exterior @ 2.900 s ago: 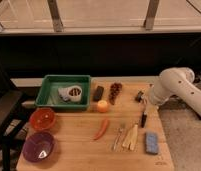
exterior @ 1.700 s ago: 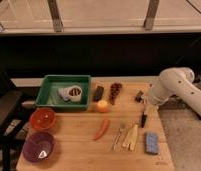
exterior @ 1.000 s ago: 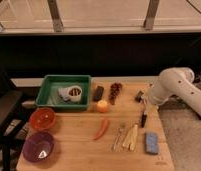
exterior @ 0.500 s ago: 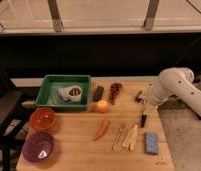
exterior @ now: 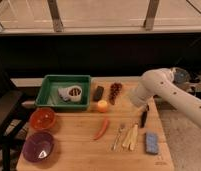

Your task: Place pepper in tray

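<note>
One barely visible gripper right of pepper

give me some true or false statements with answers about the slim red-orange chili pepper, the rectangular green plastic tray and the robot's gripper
1. The slim red-orange chili pepper lies inside the rectangular green plastic tray. False: it lies on the wooden table, outside the tray.
2. A round orange-yellow ball sits close to the pepper's upper end. True.
3. The gripper is at the pepper. False: it hangs over the table's right side, apart from the pepper.
4. A white object lies in the tray. True.
</note>
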Controlling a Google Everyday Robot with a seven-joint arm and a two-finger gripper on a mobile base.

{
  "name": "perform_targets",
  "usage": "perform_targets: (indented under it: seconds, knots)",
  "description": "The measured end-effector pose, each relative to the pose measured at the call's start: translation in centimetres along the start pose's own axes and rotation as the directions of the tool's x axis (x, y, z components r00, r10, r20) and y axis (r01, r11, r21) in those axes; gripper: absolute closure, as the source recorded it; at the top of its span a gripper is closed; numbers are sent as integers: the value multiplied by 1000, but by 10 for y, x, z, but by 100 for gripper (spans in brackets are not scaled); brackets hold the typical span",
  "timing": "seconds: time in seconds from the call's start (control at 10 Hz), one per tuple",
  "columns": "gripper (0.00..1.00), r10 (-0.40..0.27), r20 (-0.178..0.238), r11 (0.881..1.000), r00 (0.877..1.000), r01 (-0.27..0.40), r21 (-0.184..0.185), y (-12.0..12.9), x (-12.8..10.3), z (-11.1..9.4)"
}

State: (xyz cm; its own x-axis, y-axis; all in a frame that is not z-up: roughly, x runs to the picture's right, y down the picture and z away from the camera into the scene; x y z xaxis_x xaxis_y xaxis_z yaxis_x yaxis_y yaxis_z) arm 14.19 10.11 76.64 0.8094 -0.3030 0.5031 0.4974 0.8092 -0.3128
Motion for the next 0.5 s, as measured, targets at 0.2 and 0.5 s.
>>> perform_targets:
  seconds: [0.2, 0.5]
  knots:
    - [39, -137, 32, 990, 990, 138, -12, -14, -37, 18]
    - [39, -225, 88, 974, 970, 226, 1, -18, -65, 28]
